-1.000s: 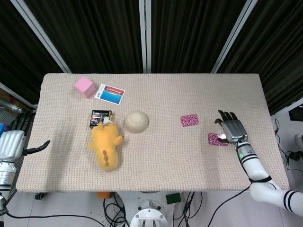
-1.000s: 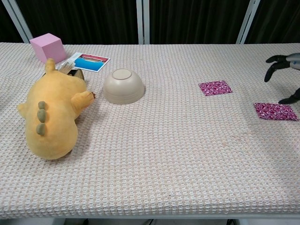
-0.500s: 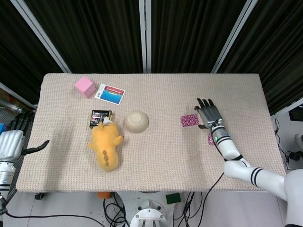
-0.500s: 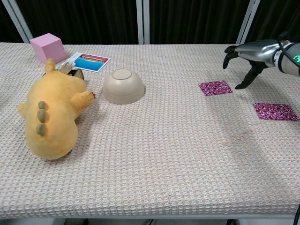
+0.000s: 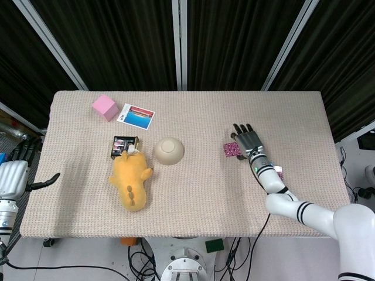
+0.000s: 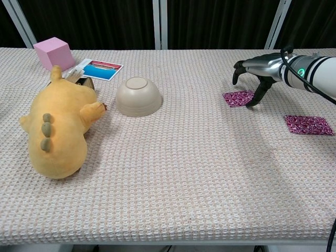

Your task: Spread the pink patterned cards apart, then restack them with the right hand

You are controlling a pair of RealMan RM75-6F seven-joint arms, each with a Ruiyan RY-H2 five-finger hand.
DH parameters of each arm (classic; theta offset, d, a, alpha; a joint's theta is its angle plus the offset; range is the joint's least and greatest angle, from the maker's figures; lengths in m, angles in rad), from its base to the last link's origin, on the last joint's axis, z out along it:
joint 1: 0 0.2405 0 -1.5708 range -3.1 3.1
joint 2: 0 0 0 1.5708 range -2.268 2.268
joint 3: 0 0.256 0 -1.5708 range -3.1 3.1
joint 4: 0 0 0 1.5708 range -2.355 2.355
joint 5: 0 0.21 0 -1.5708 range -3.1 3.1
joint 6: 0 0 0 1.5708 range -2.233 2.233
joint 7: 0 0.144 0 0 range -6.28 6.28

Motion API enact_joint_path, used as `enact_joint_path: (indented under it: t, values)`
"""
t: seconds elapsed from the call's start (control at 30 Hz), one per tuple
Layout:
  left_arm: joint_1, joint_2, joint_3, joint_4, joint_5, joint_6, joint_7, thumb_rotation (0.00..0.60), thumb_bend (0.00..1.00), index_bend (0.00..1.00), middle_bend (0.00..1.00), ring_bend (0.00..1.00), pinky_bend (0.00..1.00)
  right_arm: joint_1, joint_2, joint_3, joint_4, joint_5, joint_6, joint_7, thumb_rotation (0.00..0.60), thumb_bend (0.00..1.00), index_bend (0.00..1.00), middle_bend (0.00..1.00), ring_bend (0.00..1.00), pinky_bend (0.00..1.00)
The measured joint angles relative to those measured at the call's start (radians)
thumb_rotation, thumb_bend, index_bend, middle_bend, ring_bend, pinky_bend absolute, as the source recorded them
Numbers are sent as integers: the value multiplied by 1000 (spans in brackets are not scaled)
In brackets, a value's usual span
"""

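Across the beige woven tabletop (image 6: 173, 173) you have clutter only on the far left side: a yellow plush toy (image 6: 58, 131) lying on its front, an upturned cream bowl (image 6: 138, 96) just beside it, a pink cube (image 6: 54, 51) near the back edge, a blue-and-red picture card (image 6: 102, 69) next to the cube, and a small dark box (image 5: 125, 146) touching the plush's head. None of these sits between your right hand (image 6: 257, 71) and the pink patterned cards. The nearer-centre pink patterned card (image 6: 240, 98) lies flat directly under your right hand, whose fingers are spread and arched downward, tips at or just above the card's edges; you cannot tell from either view whether they touch it. It holds nothing. The second pink patterned card (image 6: 308, 125) lies apart, further right. Your left hand (image 5: 14, 175) hangs off the table's left edge, fingers apart and empty.
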Motion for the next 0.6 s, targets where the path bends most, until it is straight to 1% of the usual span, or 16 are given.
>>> enact_joint_path:
  t: [0.17, 0.6]
  values:
    - [0, -3, 1, 3, -2, -4, 0, 275, 131, 35, 40, 0, 139, 12, -12, -9, 18, 21, -9, -7, 600, 477, 278, 0, 0, 0]
    - [-2, -9, 2, 16, -6, -13, -11, 276, 131, 37, 40, 0, 139, 17, -31, -22, 44, 22, -3, 0, 600, 493, 379, 0, 0, 0]
